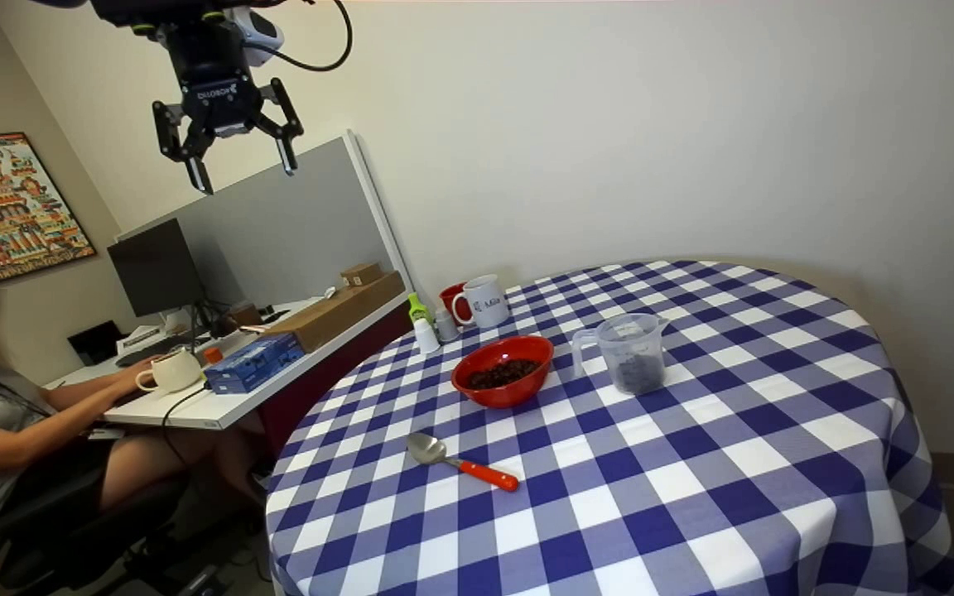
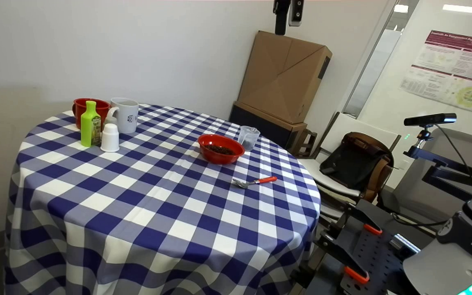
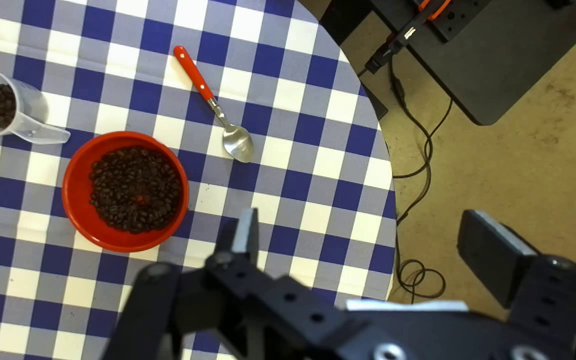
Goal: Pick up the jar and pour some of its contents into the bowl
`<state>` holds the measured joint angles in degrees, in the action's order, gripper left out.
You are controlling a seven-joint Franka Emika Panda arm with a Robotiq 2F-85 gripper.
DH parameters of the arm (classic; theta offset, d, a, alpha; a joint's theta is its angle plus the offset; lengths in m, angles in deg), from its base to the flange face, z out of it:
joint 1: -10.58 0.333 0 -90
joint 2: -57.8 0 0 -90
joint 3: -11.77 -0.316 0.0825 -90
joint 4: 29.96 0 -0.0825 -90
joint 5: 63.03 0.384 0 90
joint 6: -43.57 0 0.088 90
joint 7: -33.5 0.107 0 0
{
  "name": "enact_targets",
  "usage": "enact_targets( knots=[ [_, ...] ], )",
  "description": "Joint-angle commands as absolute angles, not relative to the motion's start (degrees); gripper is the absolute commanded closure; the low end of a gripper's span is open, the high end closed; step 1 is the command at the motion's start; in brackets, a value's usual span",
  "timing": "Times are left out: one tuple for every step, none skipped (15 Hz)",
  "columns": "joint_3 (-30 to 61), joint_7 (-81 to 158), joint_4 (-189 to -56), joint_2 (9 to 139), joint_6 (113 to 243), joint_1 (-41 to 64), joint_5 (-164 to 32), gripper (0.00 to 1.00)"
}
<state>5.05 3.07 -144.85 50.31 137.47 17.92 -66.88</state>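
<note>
While beans (image 3: 128,187) are already in the bowl (image 3: 77,192), whether the pour is finished or not yet begun cannot be told. The jar (image 1: 633,356) is stood upright on the cloth (image 1: 692,480), just beside the bowl but not touching, with some beans inside. It is not held: the gripper (image 1: 246,177) is seen high up, well apart from both, its fingers (image 3: 490,257) spread wide with nothing between. If the pour is judged undone, grasping, lifting and tipping are all left; if done, little seems left. In the wrist view, the jar's beans are shown through its open top; the bottle (image 2: 90,127) is missing there but is shown in both exterior views. In an exterior view alone, a bag (image 2: 348,164) can be seen.
</note>
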Motion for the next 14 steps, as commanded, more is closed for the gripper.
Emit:
enact_targets(
  knots=[
    [5.40,3.14,-144.75,50.37,137.36,18.31,-66.92,0.00],
    [5.46,3.70,-144.65,50.63,137.62,18.23,-66.58,0.00],
    [5.25,7.71,-145.16,51.07,141.65,17.86,-68.51,0.00],
    [5.42,9.05,-144.80,52.32,144.58,17.47,-69.52,0.00],
    [5.95,8.16,-143.31,54.73,145.77,16.98,-69.92,0.00],
    [6.37,7.88,-141.95,56.70,145.98,16.54,-70.32,0.00],
    [6.82,7.52,-140.90,58.12,145.98,16.11,-70.43,0.00],
    [7.05,6.95,-140.80,58.29,146.14,15.94,-71.24,0.00],
    [7.43,5.84,-140.34,59.32,146.30,15.58,-73.08,0.00],
    [7.87,4.97,-139.73,60.69,146.42,15.20,-73.76,0.00],
    [8.25,4.52,-138.96,62.01,146.22,14.87,-73.96,0.00],
    [6.52,0.02,-143.77,53.89,139.29,16.98,-69.10,0.00],
    [6.12,1.00,-143.77,53.50,138.86,17.31,-68.25,0.00],
    [5.66,1.78,-143.84,52.77,138.47,17.72,-67.89,0.00]
  ],
)
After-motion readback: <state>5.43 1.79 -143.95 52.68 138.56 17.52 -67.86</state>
